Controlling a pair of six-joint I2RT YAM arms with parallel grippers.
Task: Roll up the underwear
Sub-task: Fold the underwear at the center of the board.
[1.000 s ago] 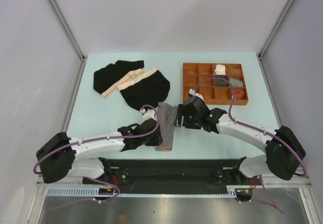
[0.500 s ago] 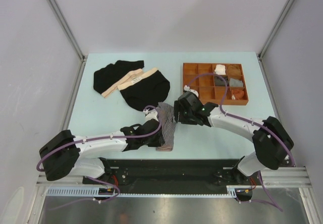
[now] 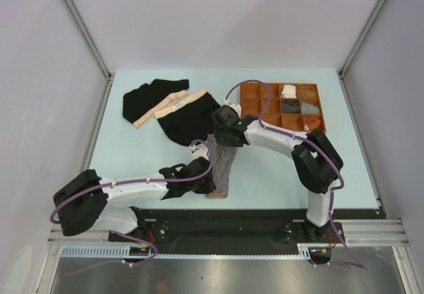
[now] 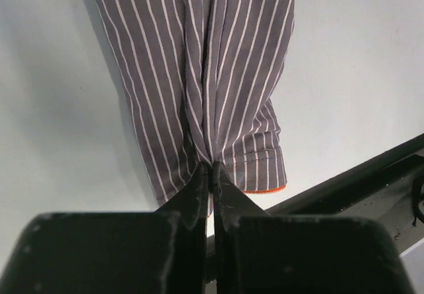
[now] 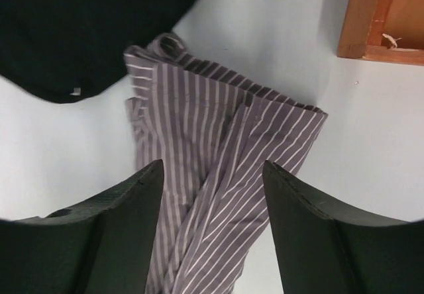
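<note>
On table (image 3: pixel 132 149): L fingers (image 4: pixel 197 198) clamped on striped boxer (image 4: pixel 199 75) by orange tag (image 4: pixel 263 190); R fingers (image 5: pixel 116 231) apart above

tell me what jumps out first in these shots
The grey pin-striped cloth boxer short lies as a long narrow strip at the near middle of the pale table. The left gripper is pinched shut on its near end, while the right gripper hangs open over its far end. Two black cloth briefs with beige waistbands lie at the far left, a brown compartmented wooden tray at the far right.
</note>
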